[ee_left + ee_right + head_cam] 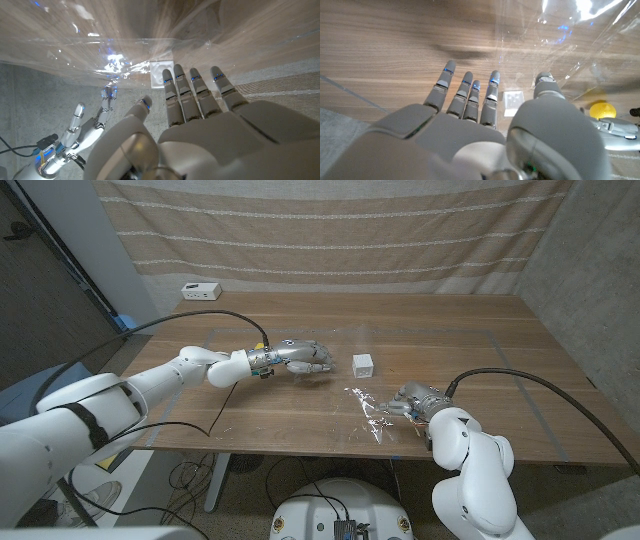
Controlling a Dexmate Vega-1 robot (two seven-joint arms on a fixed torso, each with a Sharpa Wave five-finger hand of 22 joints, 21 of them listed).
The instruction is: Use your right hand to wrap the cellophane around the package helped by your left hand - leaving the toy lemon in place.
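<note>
A small white package stands at the table's middle, on a clear cellophane sheet that glints and crinkles toward the near edge. My left hand reaches toward the package from its left, fingers straight and apart, holding nothing. My right hand is at the sheet's near right edge, its fingers spread, its fingertips at the crinkled film. A yellow toy lemon sits beside my left hand.
A small white box lies at the table's far left corner. A black cable arcs over my left arm. A striped cloth hangs behind the table. Bare wood spreads to the right of the sheet.
</note>
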